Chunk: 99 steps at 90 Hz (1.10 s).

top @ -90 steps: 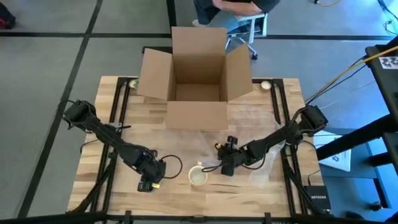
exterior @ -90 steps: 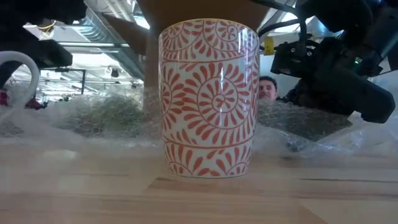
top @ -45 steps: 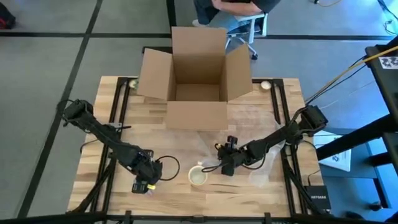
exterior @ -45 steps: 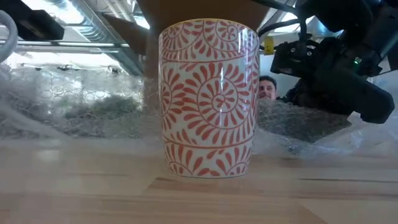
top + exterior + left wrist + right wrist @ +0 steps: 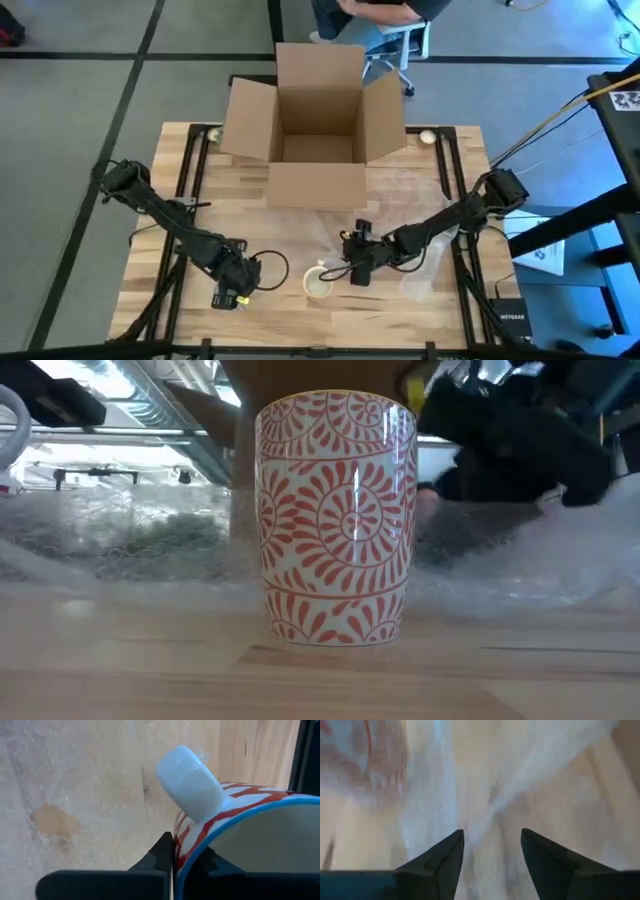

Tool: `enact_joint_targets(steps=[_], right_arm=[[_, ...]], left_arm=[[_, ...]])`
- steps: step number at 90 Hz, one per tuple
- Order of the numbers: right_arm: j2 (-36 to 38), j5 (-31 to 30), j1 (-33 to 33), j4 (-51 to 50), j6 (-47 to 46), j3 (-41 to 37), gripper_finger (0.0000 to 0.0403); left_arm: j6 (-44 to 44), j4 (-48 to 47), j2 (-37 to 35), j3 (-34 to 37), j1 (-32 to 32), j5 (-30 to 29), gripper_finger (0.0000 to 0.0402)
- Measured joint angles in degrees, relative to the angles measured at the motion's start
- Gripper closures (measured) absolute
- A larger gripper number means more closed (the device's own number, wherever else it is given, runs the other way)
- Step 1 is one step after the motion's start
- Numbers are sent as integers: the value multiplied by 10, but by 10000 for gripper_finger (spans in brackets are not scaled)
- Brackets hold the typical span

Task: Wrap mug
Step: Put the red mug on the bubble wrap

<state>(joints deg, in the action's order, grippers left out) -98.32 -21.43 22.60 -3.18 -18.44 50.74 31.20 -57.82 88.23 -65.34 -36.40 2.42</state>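
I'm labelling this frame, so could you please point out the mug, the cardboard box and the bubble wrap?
mug point(image 5: 338, 520), low view, patterned side wall.
cardboard box point(image 5: 316, 184), high view, front wall.
bubble wrap point(image 5: 130, 535), low view, sheet behind the mug.

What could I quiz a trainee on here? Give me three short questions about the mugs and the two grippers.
1. True or false: the patterned mug stands upright on the table.
2. The left gripper pinches: A the cardboard box, B the rim of a second mug, C nothing.
3. Fill in: the right gripper, fingers apart, is over the clear ____ wrap.
Key: 1 true; 2 B; 3 bubble.
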Motion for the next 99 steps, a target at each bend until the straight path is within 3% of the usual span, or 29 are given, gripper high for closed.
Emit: enact_joint_targets(steps=[10,35,51,67,84,99], right_arm=[[-9,10,-29,31,21,-1,217],[-90,114,-74,43,18,2,217],[-107,105,-65,31,-9,4,217],[-102,105,-60,10,-17,3,217],[-102,104,-60,11,-17,2,217],[-102,103,-60,19,-20,0,217]], left_arm=[[-2,1,0,0,0,-5,399],[6,-2,0,0,-5,-14,400],[31,-8,-11,0,-24,19,400],[80,-17,-77,-4,-44,11,400],[115,-20,-159,-4,-60,-63,400],[112,-15,-204,-4,-47,-178,400]])
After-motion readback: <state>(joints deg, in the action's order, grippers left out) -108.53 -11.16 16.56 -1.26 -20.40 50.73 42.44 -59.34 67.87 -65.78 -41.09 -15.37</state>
